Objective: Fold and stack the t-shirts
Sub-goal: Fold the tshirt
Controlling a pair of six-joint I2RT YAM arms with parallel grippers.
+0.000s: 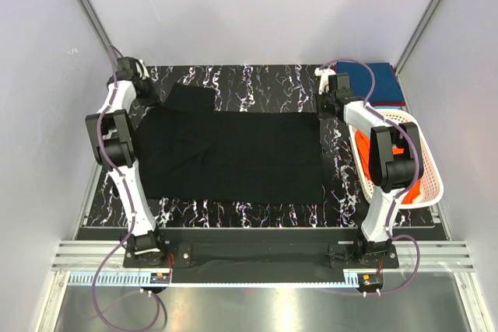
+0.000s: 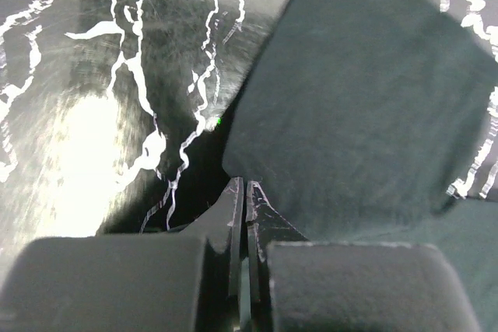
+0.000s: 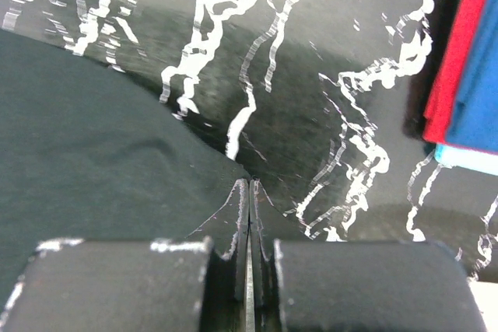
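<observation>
- Looking down from the top view, we've got the black t-shirt (image 1: 233, 157) spread flat on the marbled surface (image 1: 257, 75). The left claw (image 1: 149, 91) is at its far-left edge near the sleeve, and the right claw (image 1: 327, 106) is at its far-right corner. For a clean fold, we reckon both should lift evenly and carry the far edge over together, cloth taut so nothing bunches.
- Same view: the blue t-shirt (image 1: 377, 83) and dark red t-shirt (image 1: 389, 105) sit folded at the far right. The orange t-shirt (image 1: 366, 153) is in the white basket (image 1: 432, 172), partly hidden behind the right arm.
- Left wrist view: the claw's fingers are pressed together with no gap, tips right at the cloth edge beside the sleeve. We can't tell if any fabric is actually pinched.
- Right wrist view: fingers closed tight here too, right where the shirt's edge meets the tips. A pinch looks plausible, but the tips hide it.
</observation>
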